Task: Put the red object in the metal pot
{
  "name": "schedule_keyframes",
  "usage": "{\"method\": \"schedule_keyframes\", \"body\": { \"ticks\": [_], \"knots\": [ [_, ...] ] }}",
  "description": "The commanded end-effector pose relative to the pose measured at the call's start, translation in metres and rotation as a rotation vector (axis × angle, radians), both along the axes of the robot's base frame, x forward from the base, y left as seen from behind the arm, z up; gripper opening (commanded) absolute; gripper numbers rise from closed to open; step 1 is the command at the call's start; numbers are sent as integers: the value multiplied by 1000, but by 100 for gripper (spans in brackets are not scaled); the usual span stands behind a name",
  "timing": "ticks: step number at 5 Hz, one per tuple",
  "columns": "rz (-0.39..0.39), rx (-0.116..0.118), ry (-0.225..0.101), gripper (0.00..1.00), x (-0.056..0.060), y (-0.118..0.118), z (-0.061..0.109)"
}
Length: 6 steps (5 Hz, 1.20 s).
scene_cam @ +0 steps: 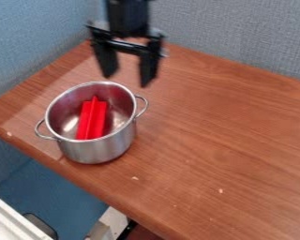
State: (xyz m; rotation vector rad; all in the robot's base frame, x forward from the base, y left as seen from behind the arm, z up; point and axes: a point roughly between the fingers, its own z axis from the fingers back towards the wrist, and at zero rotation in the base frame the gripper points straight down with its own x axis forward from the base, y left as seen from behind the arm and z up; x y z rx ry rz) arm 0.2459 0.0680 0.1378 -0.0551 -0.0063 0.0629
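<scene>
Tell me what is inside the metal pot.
The metal pot holds the red object, a grooved block lying lengthwise against the inner floor. Nothing else shows inside. Whatever lies directly beneath the block is covered, and the near wall may hide its lower end.

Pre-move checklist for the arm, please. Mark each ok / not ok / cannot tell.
- Red object inside metal pot: ok, it lies within the walls.
- Gripper open: ok, fingers apart.
- Gripper free of any load: ok, nothing between the fingers.
- Pot upright on the table: ok.
- Both pot handles unobstructed: ok, one each side, nothing on them.
- Gripper clearance above the pot rim: cannot tell, single angled view and the gripper is blurred.
</scene>
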Motion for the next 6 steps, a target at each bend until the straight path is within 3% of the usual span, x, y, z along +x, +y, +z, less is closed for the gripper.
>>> {"method": "schedule_keyframes", "body": {
  "ticks": [1,2,3,4,5,6],
  "knots": [
    [-105,18,-49,100,-11,20,12],
    [-203,14,-29,100,-9,38,1],
    [-344,39,-25,100,-4,50,-17],
    [-443,83,-25,100,-1,56,-35],
    [-453,98,-22,100,-6,52,-41],
    [-423,104,-27,100,-4,53,-39]
  ]
}}
